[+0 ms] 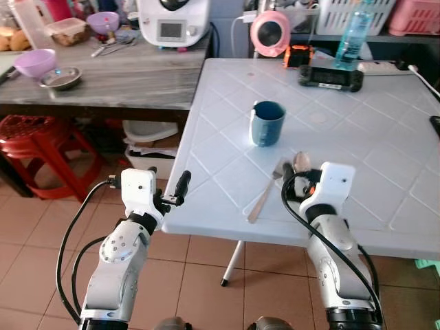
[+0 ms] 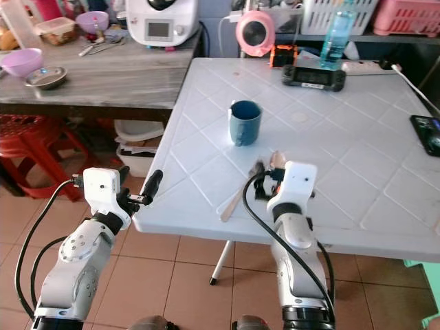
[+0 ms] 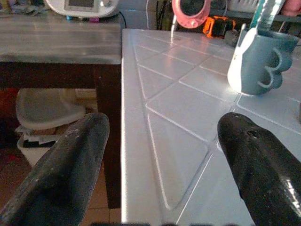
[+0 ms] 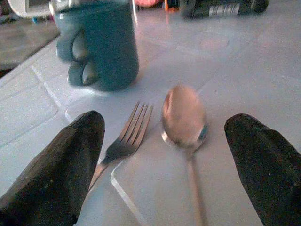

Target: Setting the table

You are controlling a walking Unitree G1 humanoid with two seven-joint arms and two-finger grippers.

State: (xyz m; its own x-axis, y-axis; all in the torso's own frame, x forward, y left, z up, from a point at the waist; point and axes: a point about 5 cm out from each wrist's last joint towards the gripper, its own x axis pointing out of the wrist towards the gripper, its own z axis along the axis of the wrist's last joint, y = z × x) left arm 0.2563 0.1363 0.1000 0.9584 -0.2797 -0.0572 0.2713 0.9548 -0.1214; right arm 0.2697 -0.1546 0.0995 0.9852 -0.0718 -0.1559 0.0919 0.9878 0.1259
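Centrally in the head views, a white table (image 1: 357,151) carries a blue mug (image 1: 267,123), with a fork (image 1: 265,192) and a spoon (image 1: 301,162) lying side by side just below it toward the frame's lower middle. Over them hovers the right gripper (image 4: 164,155), its 2 black fingers (image 4: 56,160) spread wide, fork and spoon both lying between them and neither gripped. Lower left of the frame, the left gripper (image 3: 160,155) sits at the table's near-left edge, fingers likewise wide apart and holding nothing. Along the upper left runs a grey counter (image 1: 130,79) with a purple bowl (image 1: 34,62) and, probably, a small metal dish (image 1: 60,78).
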